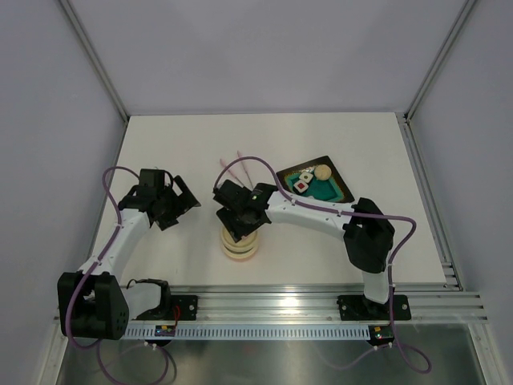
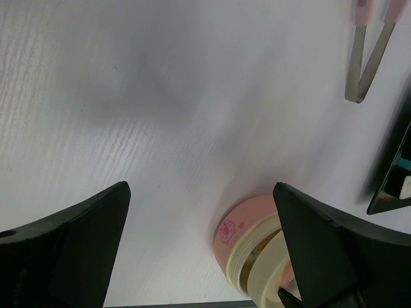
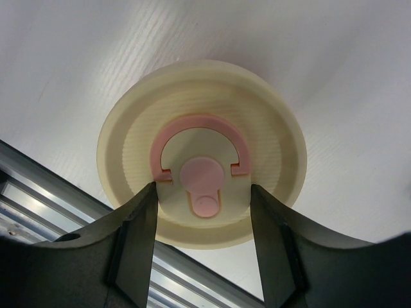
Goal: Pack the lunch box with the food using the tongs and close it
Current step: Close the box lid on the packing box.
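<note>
The lunch box stands near the front middle of the table, its side pink with a cream threaded rim. Its round cream lid, which carries a pink ring handle, is tilted just over the box. My right gripper is shut on the lid's raised centre, directly above the box. To the left, my left gripper hovers open and empty over bare table. The tongs lie behind the box. The food, a beige ball and white blocks, sits on the dark tray.
The tray's dark corner shows at the right edge of the left wrist view. A metal rail runs along the table's near edge, close in front of the lunch box. White walls close the table at the back and sides.
</note>
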Tool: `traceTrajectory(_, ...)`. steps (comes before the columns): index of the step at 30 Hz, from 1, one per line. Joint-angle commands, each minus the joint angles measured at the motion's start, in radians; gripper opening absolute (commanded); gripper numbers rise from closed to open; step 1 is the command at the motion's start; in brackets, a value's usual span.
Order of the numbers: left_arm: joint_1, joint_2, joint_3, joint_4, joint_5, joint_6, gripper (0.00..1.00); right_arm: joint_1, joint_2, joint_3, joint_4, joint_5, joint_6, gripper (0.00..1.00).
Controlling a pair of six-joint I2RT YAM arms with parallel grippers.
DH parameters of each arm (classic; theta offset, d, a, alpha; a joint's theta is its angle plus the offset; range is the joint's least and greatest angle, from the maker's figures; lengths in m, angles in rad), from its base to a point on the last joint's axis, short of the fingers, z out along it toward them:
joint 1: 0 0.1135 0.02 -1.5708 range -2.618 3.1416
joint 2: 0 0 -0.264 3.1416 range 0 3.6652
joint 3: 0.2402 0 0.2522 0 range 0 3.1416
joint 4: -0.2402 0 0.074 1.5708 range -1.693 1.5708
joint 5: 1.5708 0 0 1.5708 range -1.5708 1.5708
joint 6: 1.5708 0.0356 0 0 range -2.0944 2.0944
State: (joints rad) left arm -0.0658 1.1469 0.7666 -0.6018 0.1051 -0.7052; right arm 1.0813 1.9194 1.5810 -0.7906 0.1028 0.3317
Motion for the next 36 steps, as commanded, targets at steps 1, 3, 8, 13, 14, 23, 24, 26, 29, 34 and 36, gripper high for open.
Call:
traceTrajectory(1,0.004,-0.019,0.014,0.013,0.013,0.004,0.98,0.016,0.021,0.045,-0.010,-0.025,0.000,0.25)
traceTrajectory(3,0.004,-0.021,0.014,0.016,0.016,0.007,0.98,0.016,0.035,0.048,-0.010,-0.032,0.001,0.25)
traceTrajectory(8,0.004,-0.029,0.016,0.013,-0.001,0.013,0.98,0.025,0.038,0.040,-0.009,-0.043,0.009,0.25)
traceTrajectory(13,0.004,-0.026,0.010,0.014,-0.002,0.013,0.98,0.032,0.038,0.042,-0.007,-0.043,0.012,0.25)
traceTrajectory(14,0.004,-0.026,0.008,0.016,-0.002,0.013,0.98,0.034,0.038,0.040,-0.006,-0.043,0.012,0.25)
traceTrajectory(23,0.003,-0.022,0.008,0.019,-0.002,0.015,0.98,0.042,0.047,0.019,0.010,-0.031,0.020,0.28)
traceTrajectory(24,0.003,-0.022,0.007,0.017,-0.001,0.015,0.98,0.042,0.044,0.017,0.008,-0.029,0.021,0.31)
traceTrajectory(26,0.004,-0.022,0.007,0.017,0.001,0.013,0.98,0.043,0.040,0.014,0.008,-0.012,0.020,0.45)
traceTrajectory(29,0.003,-0.022,0.007,0.019,0.005,0.013,0.98,0.043,0.023,0.014,0.001,0.003,0.017,0.65)
traceTrajectory(34,0.003,-0.030,0.008,0.016,0.015,0.027,0.98,0.045,-0.054,-0.006,0.043,0.018,-0.010,0.76)
traceTrajectory(36,0.004,-0.041,0.007,0.010,0.008,0.035,0.98,0.043,-0.071,-0.001,0.041,0.026,-0.014,0.77)
